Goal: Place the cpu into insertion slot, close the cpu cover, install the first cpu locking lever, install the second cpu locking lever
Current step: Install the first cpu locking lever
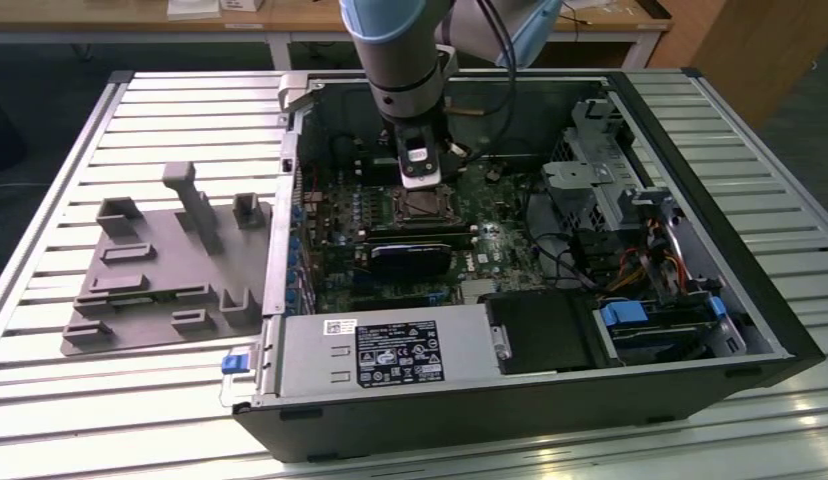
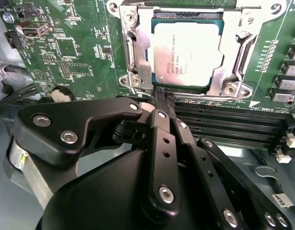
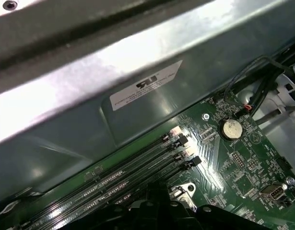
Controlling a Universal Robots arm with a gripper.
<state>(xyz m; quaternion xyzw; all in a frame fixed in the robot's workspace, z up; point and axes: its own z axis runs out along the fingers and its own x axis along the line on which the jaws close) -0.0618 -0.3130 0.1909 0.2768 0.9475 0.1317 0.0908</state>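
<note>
A slatted metal bench (image 1: 67, 400) is being used to carry an open computer case (image 1: 734, 300), with a wooden desk (image 1: 147, 25) seen behind it. Nearest in the exterior view, the silver power supply (image 1: 374, 355) is lying along the case's front edge, and a grey moulded fixture (image 1: 161, 270) is resting on the bench towards the exterior view's left. Farther in, the green circuit board (image 1: 334, 270) is being shown, with the insertion slot (image 1: 422, 205) near its middle. The arm (image 1: 394, 50) is being held above the board, its end effector (image 1: 424, 180) poised just behind the slot. In the second wrist view, the end effector (image 2: 161, 98) is seen with its black fingers (image 2: 159, 129) drawn together, nothing held between them, the tips just beside the slot's rim. Beyond them, the cpu (image 2: 185, 52) is lying seated in the insertion slot (image 2: 133, 62), with the cpu cover (image 2: 236, 50) framing it. Memory slots (image 3: 128, 177) are being shown in the first wrist view, beside a coin battery (image 3: 230, 128).
</note>
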